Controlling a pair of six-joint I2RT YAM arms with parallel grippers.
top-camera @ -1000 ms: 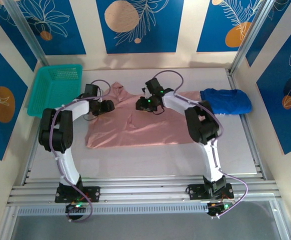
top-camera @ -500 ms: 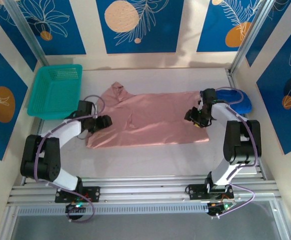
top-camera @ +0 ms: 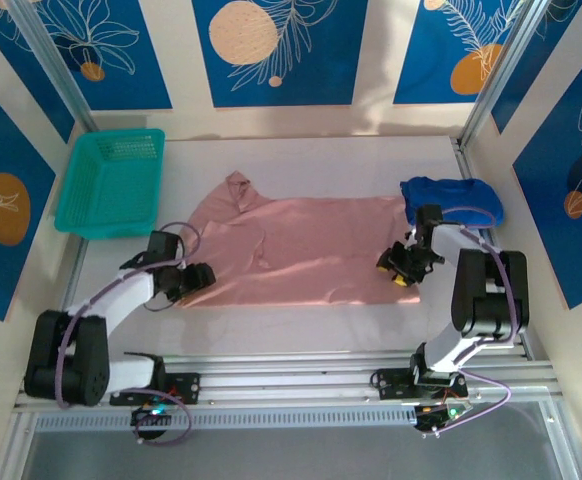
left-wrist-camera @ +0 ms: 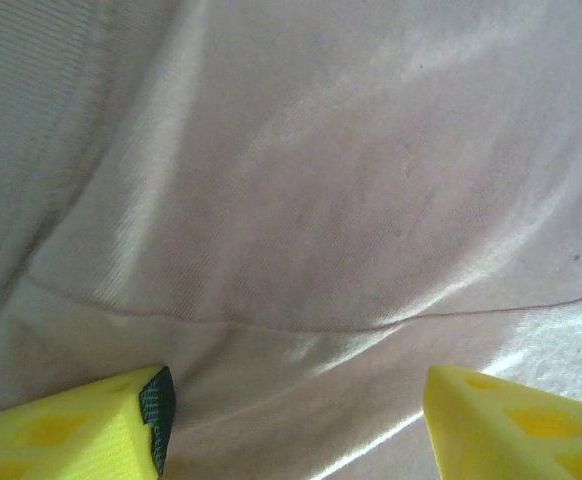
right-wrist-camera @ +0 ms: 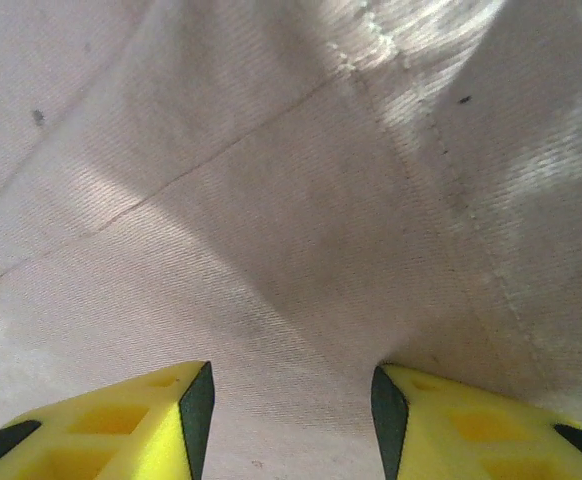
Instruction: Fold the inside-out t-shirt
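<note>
The pink t-shirt point(top-camera: 301, 250) lies flat on the table point(top-camera: 301, 325). We are getting ready to grab it. Our left gripper point(top-camera: 203, 275) is wide open at one end. Our right gripper point(top-camera: 391, 265) is less wide at the other. Next, we think, we pinch just the left edge.

Left arm point(top-camera: 121, 290) stretched low, left fingers point(left-wrist-camera: 71, 430) spread wide. Right arm point(top-camera: 468, 250) folded inward, right fingers point(right-wrist-camera: 101, 425) parted narrower.

The left arm point(top-camera: 121, 293) and right arm point(top-camera: 483, 290) are white links between bulky black joints, each trailing a looping purple-grey cable point(top-camera: 490, 378). The left gripper point(left-wrist-camera: 293, 400) and right gripper point(right-wrist-camera: 291, 400) have bright yellow wedge fingers point(right-wrist-camera: 111, 425) with black inner faces.
</note>
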